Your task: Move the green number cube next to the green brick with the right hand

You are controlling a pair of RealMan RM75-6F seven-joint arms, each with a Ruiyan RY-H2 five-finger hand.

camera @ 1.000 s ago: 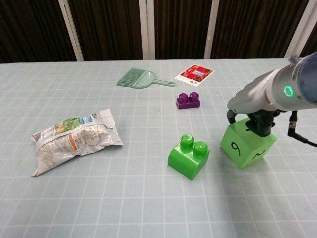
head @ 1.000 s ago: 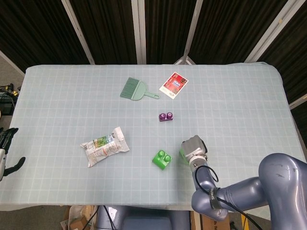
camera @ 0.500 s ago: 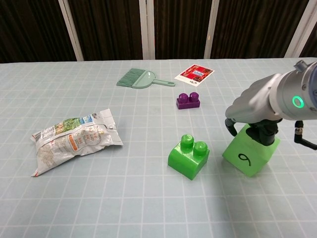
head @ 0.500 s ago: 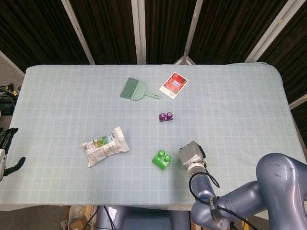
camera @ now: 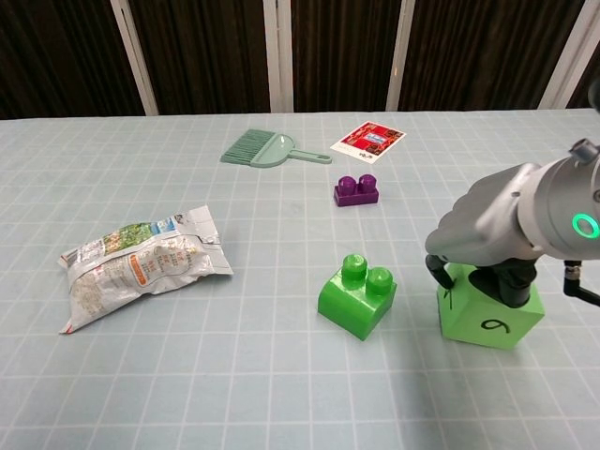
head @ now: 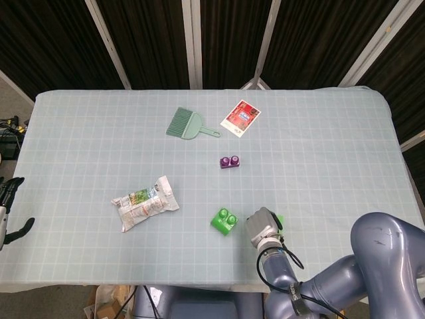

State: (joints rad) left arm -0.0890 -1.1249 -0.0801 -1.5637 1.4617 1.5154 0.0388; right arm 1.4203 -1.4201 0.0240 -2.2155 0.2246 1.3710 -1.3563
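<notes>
Nearer now, right hand (camera: pixel 487 246) holds green number cube (camera: pixel 489 315) beside green brick (camera: pixel 357 295).

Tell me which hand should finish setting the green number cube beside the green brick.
Right. The right hand already grips the green number cube from above, with only a small gap left to the green brick. The left hand sits idle off the table's far left edge, well away from both.

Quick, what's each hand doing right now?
Left hand: holds nothing, fingers apart, off the table's left edge.
Right hand: gripping the green number cube.
</notes>
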